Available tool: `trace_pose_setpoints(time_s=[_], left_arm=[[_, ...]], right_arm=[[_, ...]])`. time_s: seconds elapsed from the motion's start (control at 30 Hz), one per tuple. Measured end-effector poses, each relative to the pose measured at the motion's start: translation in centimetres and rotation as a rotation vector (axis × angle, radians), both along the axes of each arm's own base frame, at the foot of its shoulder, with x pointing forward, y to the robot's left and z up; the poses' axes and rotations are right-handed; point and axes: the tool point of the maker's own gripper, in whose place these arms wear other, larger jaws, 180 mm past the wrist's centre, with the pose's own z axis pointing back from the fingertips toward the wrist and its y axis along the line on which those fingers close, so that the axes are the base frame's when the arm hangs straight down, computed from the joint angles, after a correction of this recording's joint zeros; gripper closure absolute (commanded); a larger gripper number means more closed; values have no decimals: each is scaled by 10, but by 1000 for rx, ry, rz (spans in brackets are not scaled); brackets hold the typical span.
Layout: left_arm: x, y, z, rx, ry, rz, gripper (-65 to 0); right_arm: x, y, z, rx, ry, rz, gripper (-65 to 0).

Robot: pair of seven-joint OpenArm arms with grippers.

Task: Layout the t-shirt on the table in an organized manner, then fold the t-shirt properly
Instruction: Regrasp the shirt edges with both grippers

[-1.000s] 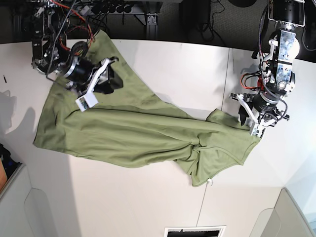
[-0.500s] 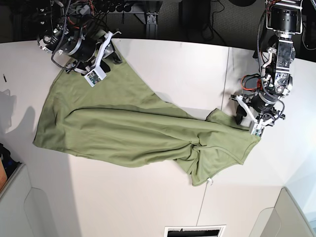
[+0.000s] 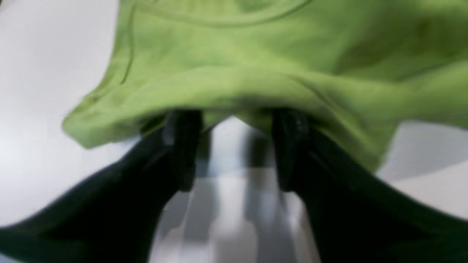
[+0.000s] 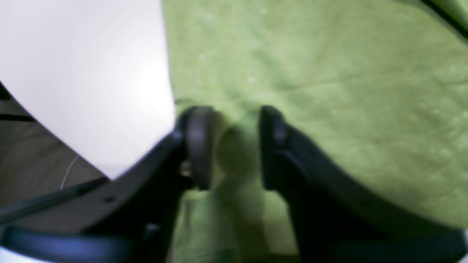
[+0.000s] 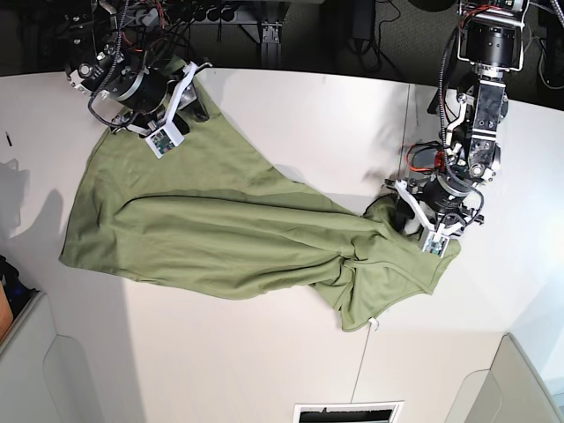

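Fingertips of the left gripper (image 5: 418,227) stand well apart at one end of the t-shirt (image 5: 238,240), with white table showing between them in its wrist view and an edge of cloth arching just past the tips. Those of the right gripper (image 5: 181,127) are parted more narrowly over the shirt's other end, with cloth beneath and between them. That wrist view is blurred at the tips, so a fair reading is that they straddle the fabric without pinching it, though contact is hard to judge.

The t-shirt lies on the table (image 5: 308,115), stretched slantwise between the two grippers. A long loose fold runs along its middle, and a gathered flap hangs off its near side toward the left gripper's end. That bunching suggests it needs laying out before any proper fold.

Each gripper seems placed where a grip would give most control: with one at either end, the pair could draw the cloth taut and flatten the ridge. The left one's wide gap would suit taking in the raised edge; the right one's tighter spacing would suit gathering a small pinch of flat cloth. Pulling from one side alone could drag the whole shirt askew.

Past the shirt's near side, a thin seam (image 5: 360,370) crosses the tabletop.
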Motion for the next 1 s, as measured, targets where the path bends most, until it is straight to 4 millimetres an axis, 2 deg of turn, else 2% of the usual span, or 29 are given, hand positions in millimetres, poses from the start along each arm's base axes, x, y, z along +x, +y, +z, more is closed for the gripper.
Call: trace_pose_setpoints(time_s=[0.07, 0.1, 0.2, 0.37, 0.43, 0.53, 0.6, 0.7, 0.83, 0.87, 0.93, 0.97, 1.0], left_arm=[[-2, -8, -4, -11, 9, -12, -46], [-3, -11, -8, -16, 16, -14, 0], [-1, -12, -13, -31, 19, -3, 0], [3, 9, -7, -18, 29, 85, 0], [4, 13, 8, -57, 6, 96, 0], [6, 12, 47, -122, -80, 51, 0], [-1, 10, 69, -153, -130, 13, 0], [-18, 7, 82, -153, -142, -43, 0], [-28, -14, 106, -221, -192, -126, 0], [-29, -15, 106, -227, -192, -129, 0], [-34, -15, 94, -221, -152, -119, 0], [-37, -12, 85, -214, -123, -114, -47], [-38, -8, 76, -205, -101, -102, -141]], right_arm=[[0, 0, 0, -1, 0, 0, -38], [0, 0, 0, -3, 0, 0, 0], [1, 0, 0, 0, -4, 0, 0], [2, 1, 1, 4, -13, -1, 0], [1, 1, 1, 11, -11, -2, 0], [1, 9, 13, 49, -21, 1, 0], [4, 13, 24, 65, -45, 6, 0], [12, 18, 47, 74, -114, 24, 0], [16, 27, 78, 91, -183, 53, 0], [16, 29, 83, 97, -194, 57, 0], [12, 31, 86, 102, -198, 62, 0], [10, 31, 85, 102, -190, 62, 0], [6, 30, 82, 96, -176, 62, 0]])
